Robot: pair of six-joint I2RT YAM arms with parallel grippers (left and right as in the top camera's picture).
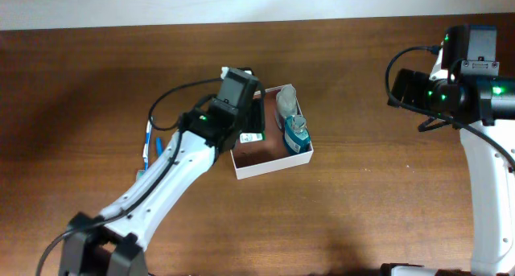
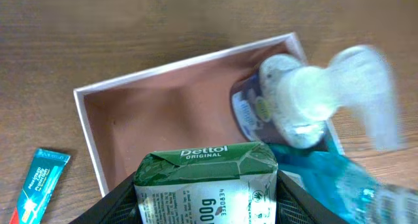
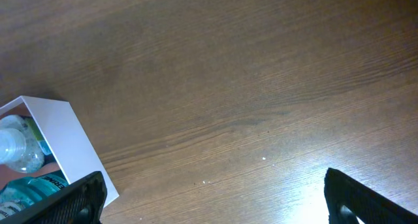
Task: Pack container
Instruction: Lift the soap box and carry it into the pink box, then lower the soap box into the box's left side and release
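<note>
The container (image 1: 273,166), a shallow white-walled box with a pinkish-brown floor (image 2: 163,113), sits at the table's centre. My left gripper (image 2: 208,208) is shut on a green and white Dettol soap pack (image 2: 206,178), held over the container's left part (image 1: 252,137). A clear pump bottle (image 2: 307,100) and a blue bottle (image 2: 339,185) stand along the container's right side (image 1: 291,123). My right gripper (image 3: 212,198) stands open above bare wood, right of the container's white wall (image 3: 65,132).
A small blue sachet (image 2: 39,185) lies on the wood just left of the container, beside my left arm (image 1: 158,145). The right arm (image 1: 451,87) stands at the table's far right. The table's back edge runs along the top.
</note>
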